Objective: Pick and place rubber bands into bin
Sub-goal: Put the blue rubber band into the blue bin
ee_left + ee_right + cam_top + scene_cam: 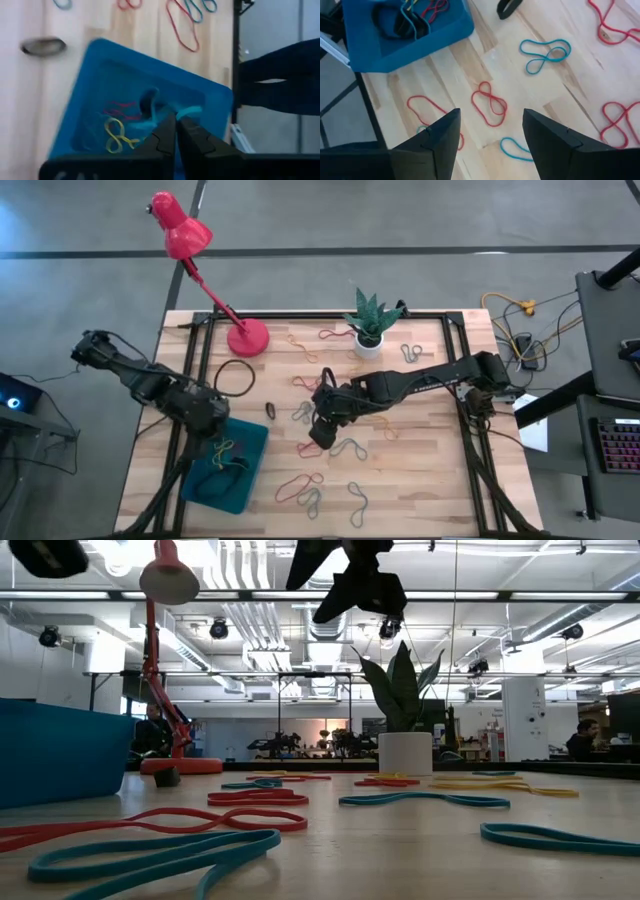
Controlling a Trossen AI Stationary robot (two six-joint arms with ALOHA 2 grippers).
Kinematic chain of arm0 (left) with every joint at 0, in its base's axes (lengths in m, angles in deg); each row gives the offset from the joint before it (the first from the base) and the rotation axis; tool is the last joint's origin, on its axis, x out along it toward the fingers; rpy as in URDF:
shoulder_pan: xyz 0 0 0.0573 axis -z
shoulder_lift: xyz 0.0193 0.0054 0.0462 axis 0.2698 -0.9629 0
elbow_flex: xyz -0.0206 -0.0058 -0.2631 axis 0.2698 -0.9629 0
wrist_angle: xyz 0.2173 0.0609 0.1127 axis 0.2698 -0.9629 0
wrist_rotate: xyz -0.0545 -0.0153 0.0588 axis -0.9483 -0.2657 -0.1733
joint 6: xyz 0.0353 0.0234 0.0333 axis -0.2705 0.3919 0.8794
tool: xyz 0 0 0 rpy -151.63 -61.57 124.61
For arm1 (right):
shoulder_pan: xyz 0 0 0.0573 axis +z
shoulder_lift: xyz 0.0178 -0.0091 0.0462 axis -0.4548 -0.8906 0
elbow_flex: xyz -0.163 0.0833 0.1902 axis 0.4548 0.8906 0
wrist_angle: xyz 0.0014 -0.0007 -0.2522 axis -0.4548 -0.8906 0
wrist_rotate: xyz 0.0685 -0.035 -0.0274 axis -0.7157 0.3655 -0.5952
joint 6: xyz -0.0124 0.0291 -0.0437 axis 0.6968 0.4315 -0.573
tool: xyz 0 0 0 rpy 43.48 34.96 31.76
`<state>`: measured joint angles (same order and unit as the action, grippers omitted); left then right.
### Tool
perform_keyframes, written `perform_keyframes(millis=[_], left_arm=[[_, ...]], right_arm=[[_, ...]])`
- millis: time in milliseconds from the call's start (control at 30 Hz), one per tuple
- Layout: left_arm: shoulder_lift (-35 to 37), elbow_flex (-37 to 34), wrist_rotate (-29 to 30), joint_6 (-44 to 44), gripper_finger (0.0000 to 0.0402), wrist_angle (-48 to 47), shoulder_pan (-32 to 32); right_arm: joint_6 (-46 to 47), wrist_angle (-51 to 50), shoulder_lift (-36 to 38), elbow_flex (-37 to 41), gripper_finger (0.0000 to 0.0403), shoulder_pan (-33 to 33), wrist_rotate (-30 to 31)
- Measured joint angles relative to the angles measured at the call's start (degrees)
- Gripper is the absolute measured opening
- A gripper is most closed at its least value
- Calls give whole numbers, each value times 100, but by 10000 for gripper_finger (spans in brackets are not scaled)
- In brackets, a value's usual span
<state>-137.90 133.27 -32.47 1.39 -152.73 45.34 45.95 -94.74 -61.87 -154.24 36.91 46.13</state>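
Observation:
The teal bin (222,485) sits near the table's near-left corner and holds yellow, red, dark and teal rubber bands (116,134). My left gripper (176,131) hovers over the bin with its fingers shut, and a teal band (190,111) lies just past its tips. My right gripper (492,131) is open above the table's middle (322,430), its fingers standing apart over a red band (490,105) that lies flat on the wood. Other red and teal bands (300,485) are scattered flat across the table. My left gripper is shut above the bin's floor. A teal band lies right at its fingertips (170,125), but whether they touch it I cannot tell.
A red desk lamp (247,337) and a white plant pot (369,345) stand at the far side. A dark loop (234,376) and a small dark oval (270,409) lie between lamp and bin. The table's black frame rails (455,360) run along its edges.

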Motion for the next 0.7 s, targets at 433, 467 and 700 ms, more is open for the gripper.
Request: perform_keyframes(millis=[433, 467, 700], left_arm=[[-459, -537, -302, -1326, 3, -148, 700], [-527, -616, -303, -1337, 7, -133, 756], [-1176, -814, -305, -1341, 77, -78, 1057]], right_arm=[[-437, -170, 0, 174, 201, -6, -300], [-526, -243, 0, 206, 201, 42, -324], [-914, -747, 0, 591, 201, 593, -385]])
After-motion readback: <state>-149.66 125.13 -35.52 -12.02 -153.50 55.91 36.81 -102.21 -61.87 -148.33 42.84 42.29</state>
